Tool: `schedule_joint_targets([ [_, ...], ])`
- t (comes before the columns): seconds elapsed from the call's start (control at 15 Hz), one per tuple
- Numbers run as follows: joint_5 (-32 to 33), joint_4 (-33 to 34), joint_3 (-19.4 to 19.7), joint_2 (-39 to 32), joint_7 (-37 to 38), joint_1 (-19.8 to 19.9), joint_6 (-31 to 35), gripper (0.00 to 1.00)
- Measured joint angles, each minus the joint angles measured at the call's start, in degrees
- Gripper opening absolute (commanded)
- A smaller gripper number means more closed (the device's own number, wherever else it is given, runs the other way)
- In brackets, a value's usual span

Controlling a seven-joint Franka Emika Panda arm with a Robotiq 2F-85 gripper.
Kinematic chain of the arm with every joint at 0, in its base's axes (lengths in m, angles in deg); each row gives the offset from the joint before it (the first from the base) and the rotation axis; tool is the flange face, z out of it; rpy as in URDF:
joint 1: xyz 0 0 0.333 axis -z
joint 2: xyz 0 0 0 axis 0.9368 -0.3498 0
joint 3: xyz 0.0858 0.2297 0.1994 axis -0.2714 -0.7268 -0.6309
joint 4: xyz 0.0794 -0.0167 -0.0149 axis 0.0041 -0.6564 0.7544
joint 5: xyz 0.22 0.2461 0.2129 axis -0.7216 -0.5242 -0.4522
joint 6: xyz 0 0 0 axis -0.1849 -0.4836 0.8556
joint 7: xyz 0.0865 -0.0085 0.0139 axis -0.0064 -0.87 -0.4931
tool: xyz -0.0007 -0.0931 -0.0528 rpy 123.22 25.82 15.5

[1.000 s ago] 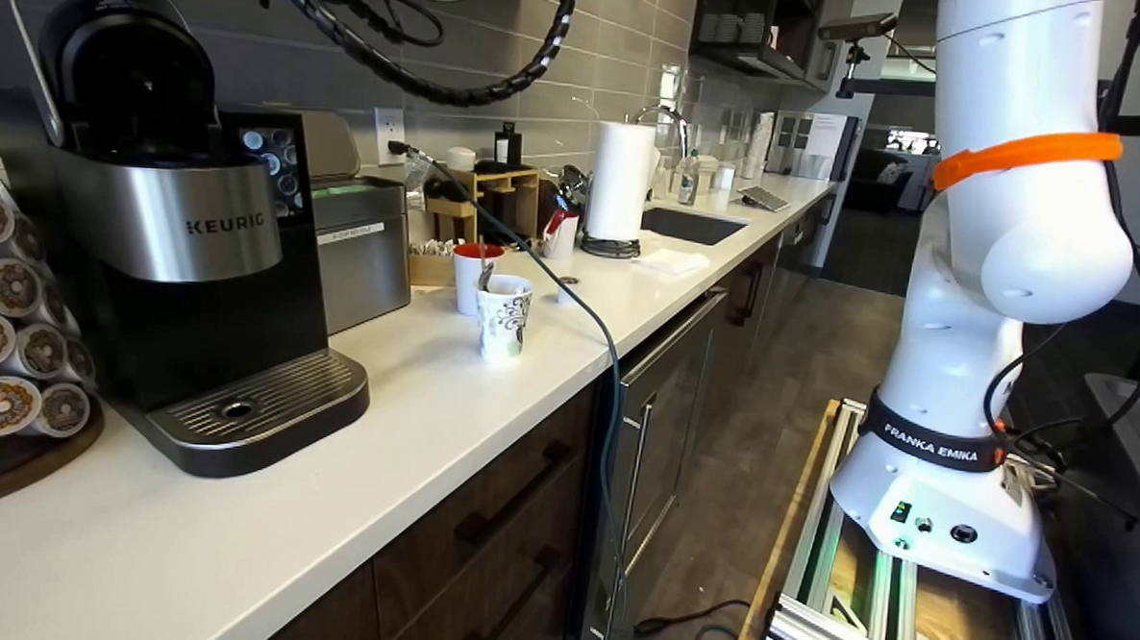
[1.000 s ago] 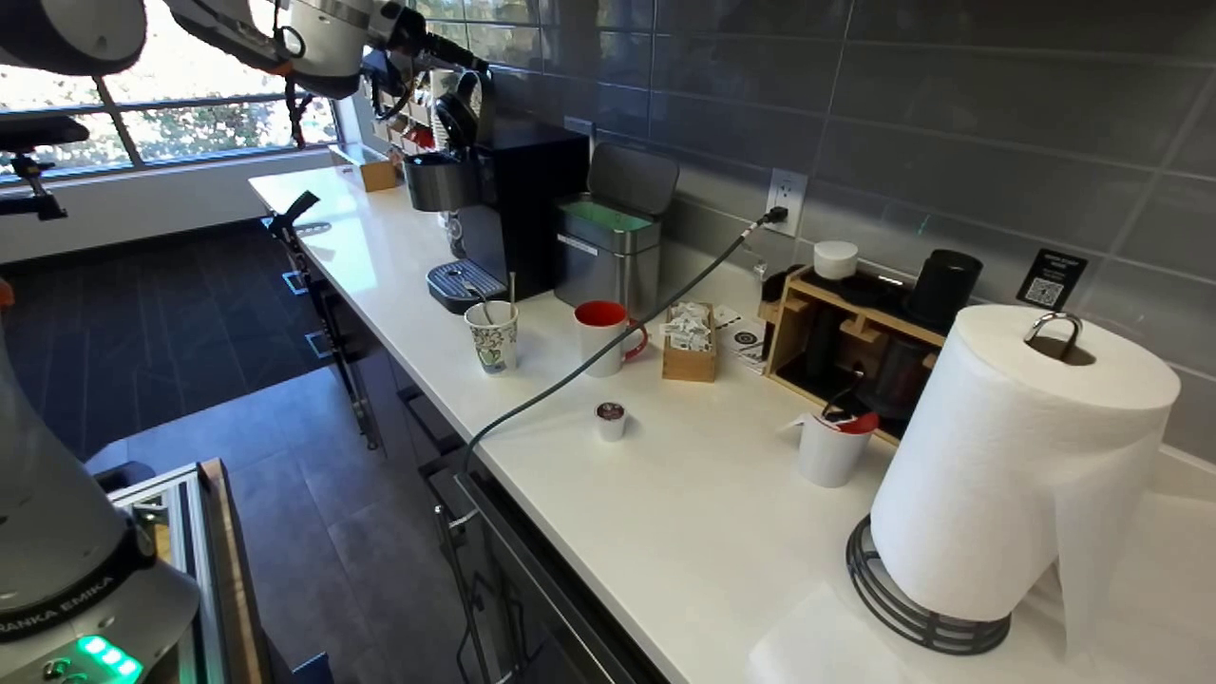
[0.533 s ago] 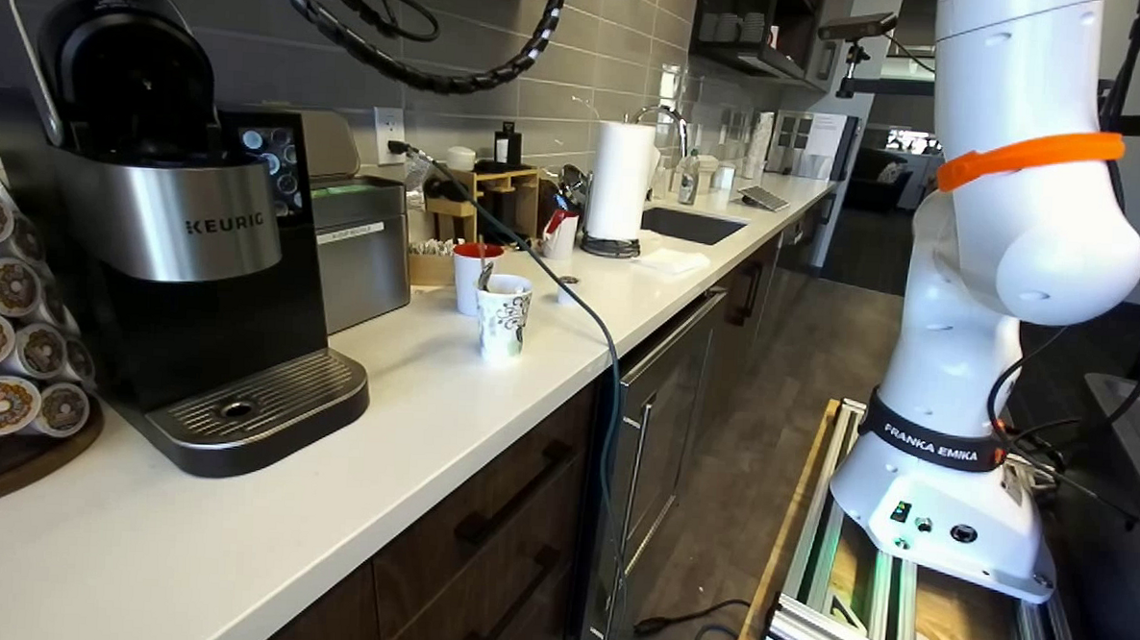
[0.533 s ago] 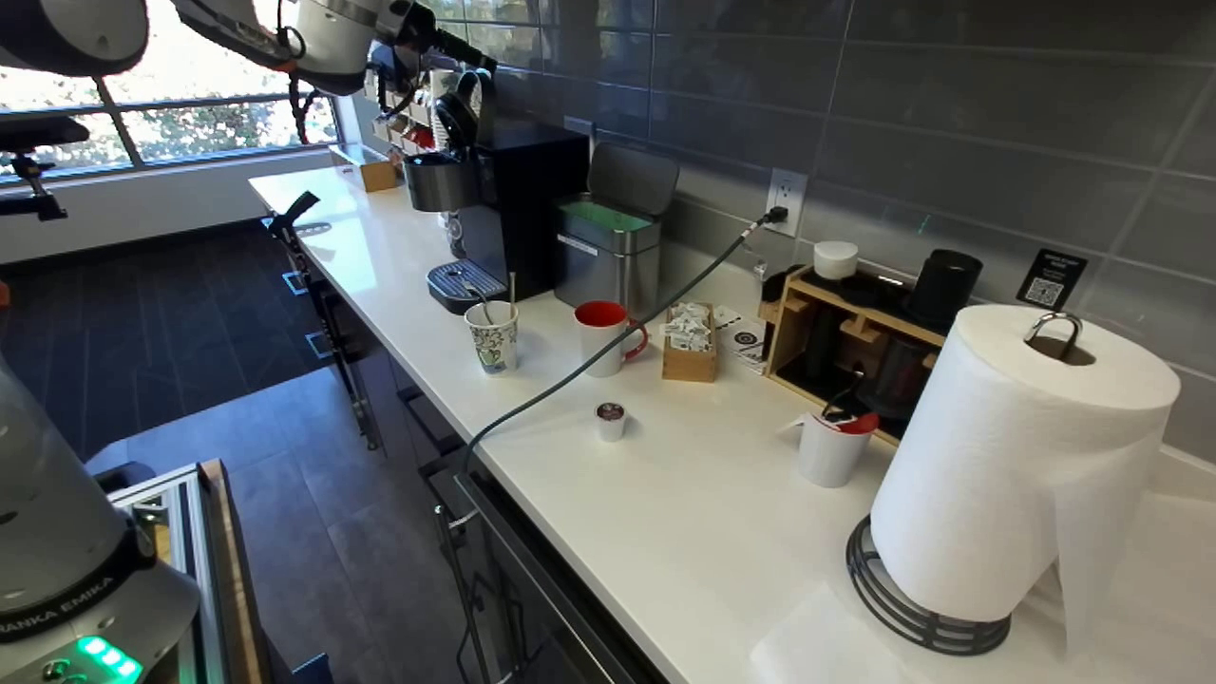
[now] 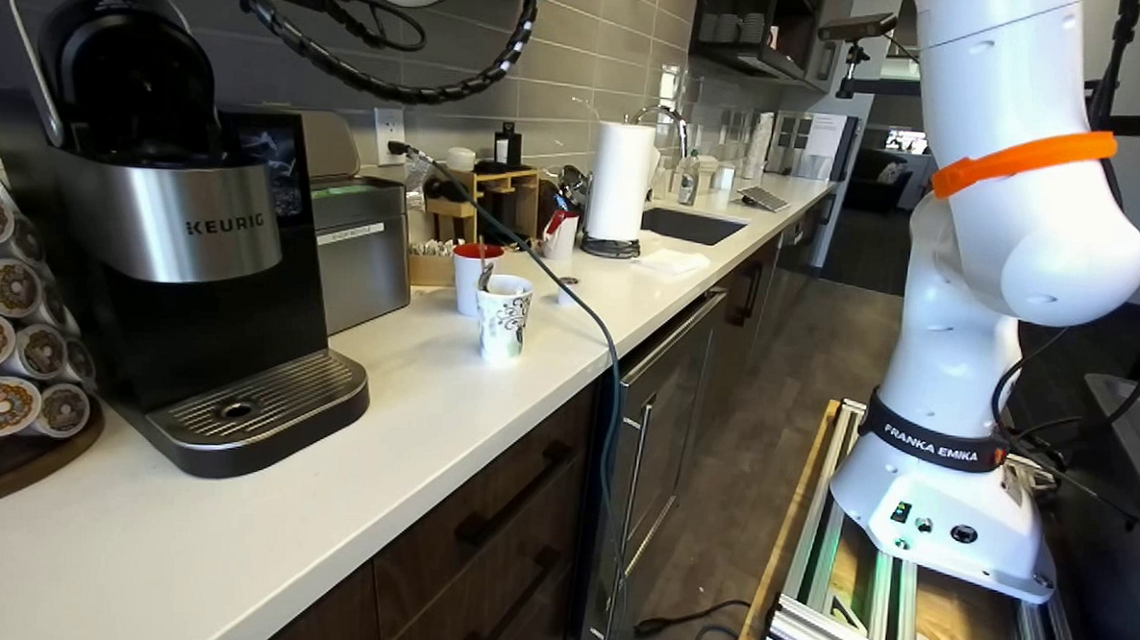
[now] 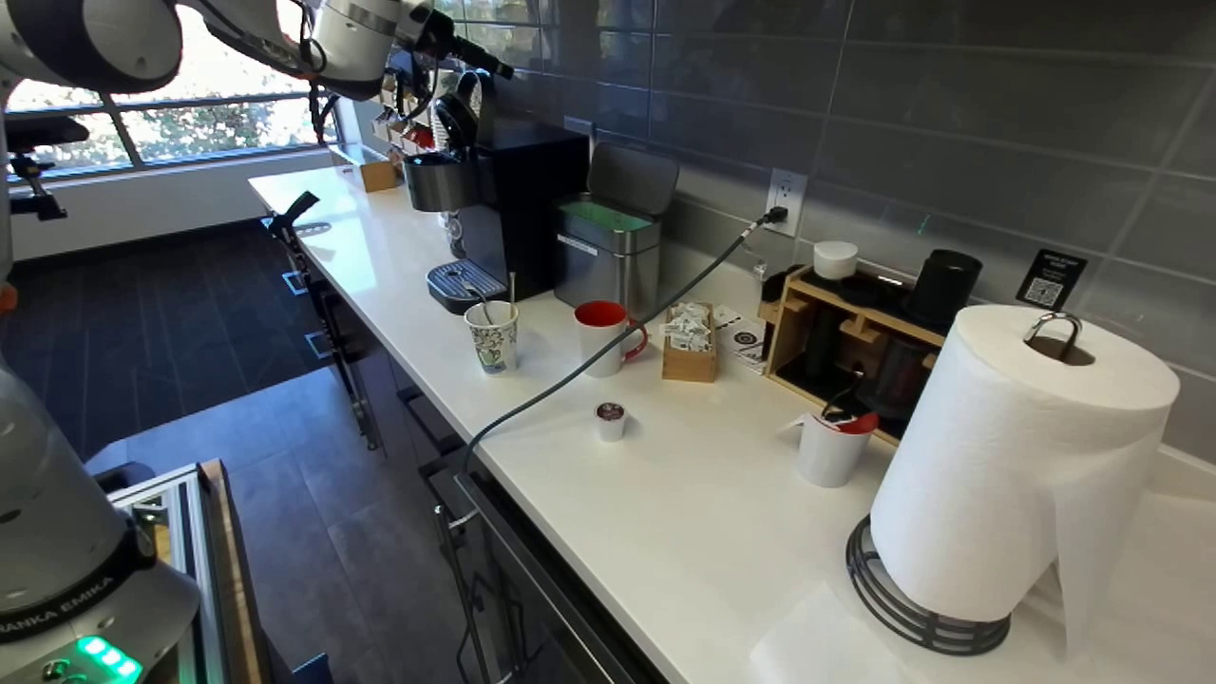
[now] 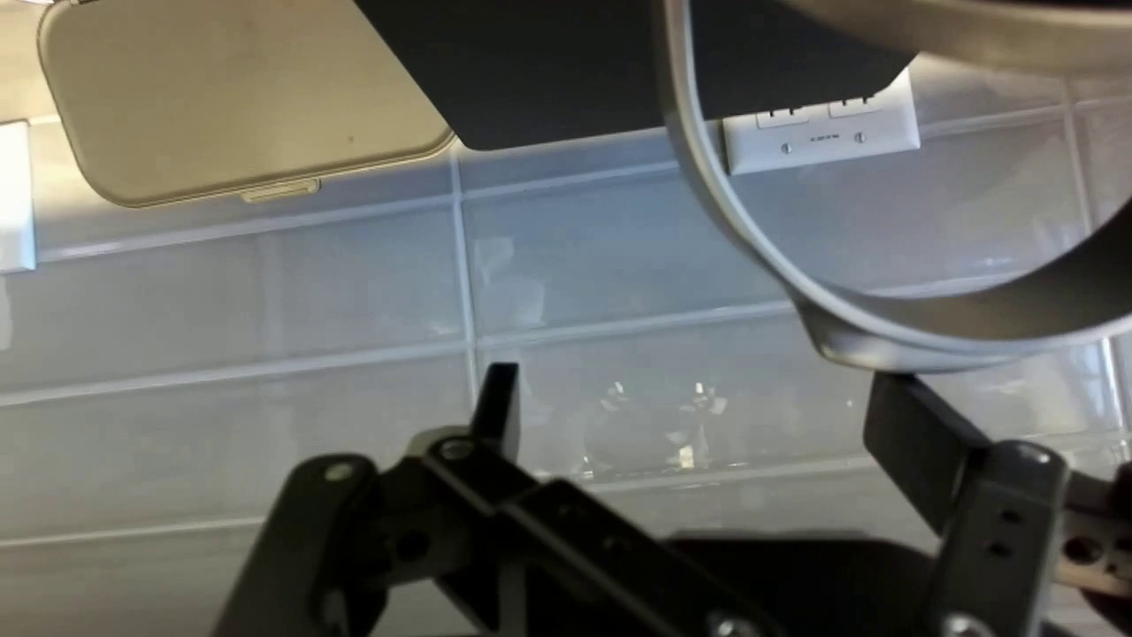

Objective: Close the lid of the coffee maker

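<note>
Fingers (image 7: 921, 447) gape wide near the coffee maker's (image 5: 203, 246) raised lid (image 5: 131, 65); well below them, a cup (image 6: 492, 344) holds stirrers (image 6: 514, 289), a wooden box (image 6: 690, 368) packets (image 6: 688, 328).

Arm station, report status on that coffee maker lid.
Gripper open, empty. Lid up, not closed. Obstructions: too dark beneath it to tell.

Exterior view: above counter (image 5: 422, 400), close to coffee maker (image 5: 184, 231), facing along counter toward sink (image 5: 694, 225). Exterior view: towel roll (image 6: 1026, 465) near, coffee maker farther, looking down along counter toward window (image 6: 228, 123), opposite way. Both exterior views share coffee maker, cup (image 5: 503, 325), towel roll, arm (image 5: 976, 280). Wrist view: close to lid handle (image 7: 982, 317), facing tiled wall (image 7: 601, 257), gripper (image 7: 694, 376) along bottom.
</note>
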Motion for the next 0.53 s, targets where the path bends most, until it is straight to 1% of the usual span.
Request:
schedule_joint_targets([
  [0.2,-3.5,2.1,1.1,-1.2,-4.1,-0.9,-0.8,1.0],
  [0.33,-6.8,2.8,0.7,-1.2,-7.8,-0.5,-2.2,1.0],
  [0.53,-14.9,3.2,-0.6,-0.4,-16.9,1.2,-5.7,1.0],
])
